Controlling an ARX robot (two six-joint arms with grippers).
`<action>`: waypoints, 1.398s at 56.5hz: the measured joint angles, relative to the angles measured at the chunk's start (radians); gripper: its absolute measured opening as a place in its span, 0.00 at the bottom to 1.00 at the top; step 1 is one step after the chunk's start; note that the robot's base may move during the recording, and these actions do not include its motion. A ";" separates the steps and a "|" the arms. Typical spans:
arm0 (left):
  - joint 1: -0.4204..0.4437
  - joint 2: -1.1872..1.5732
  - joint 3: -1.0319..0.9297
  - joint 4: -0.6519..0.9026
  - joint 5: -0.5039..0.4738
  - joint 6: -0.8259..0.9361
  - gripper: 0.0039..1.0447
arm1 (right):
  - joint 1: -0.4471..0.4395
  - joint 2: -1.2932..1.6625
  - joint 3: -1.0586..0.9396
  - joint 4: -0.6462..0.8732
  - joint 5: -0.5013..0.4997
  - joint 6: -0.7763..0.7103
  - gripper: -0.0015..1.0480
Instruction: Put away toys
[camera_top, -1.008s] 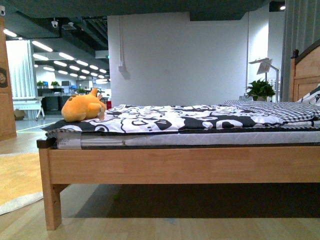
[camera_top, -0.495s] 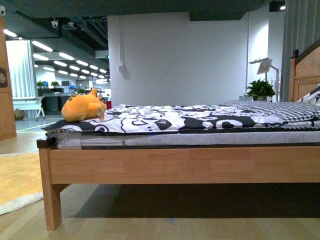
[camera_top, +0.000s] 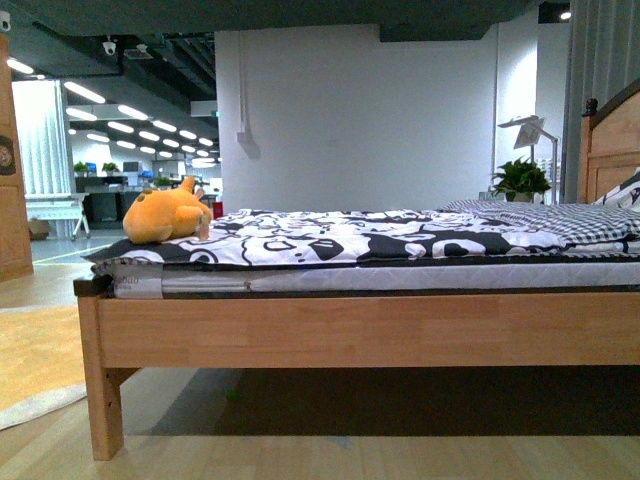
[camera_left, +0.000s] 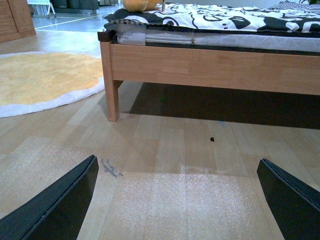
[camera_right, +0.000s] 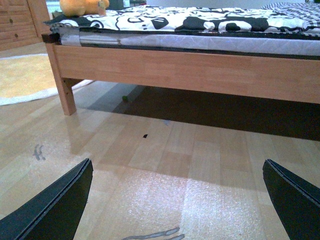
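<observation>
An orange-yellow plush toy (camera_top: 165, 214) lies on the far left corner of the bed's black-and-white quilt (camera_top: 340, 238). Its lower edge shows in the left wrist view as the toy (camera_left: 136, 5), and its lower part in the right wrist view as the toy (camera_right: 82, 6). Neither arm appears in the front view. My left gripper (camera_left: 175, 200) hangs open low over the wooden floor, well short of the bed. My right gripper (camera_right: 177, 200) is open too, over bare floor, with nothing between its fingers.
The wooden bed frame (camera_top: 360, 328) spans the view, its corner leg (camera_top: 104, 410) at the left. A yellow rug (camera_top: 35, 355) lies on the floor to the left. A wooden cabinet (camera_top: 12, 170) stands far left; a potted plant (camera_top: 520, 180) and headboard (camera_top: 610, 150) are at the right.
</observation>
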 joint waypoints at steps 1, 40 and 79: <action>0.000 0.000 0.000 0.000 0.000 0.000 0.95 | 0.000 0.000 0.000 0.000 0.000 0.000 1.00; 0.000 0.000 0.000 0.000 0.000 0.000 0.95 | 0.000 0.000 0.000 0.000 0.000 0.000 1.00; 0.000 0.000 0.000 0.000 0.000 0.000 0.95 | 0.000 0.000 0.000 0.000 0.000 0.000 1.00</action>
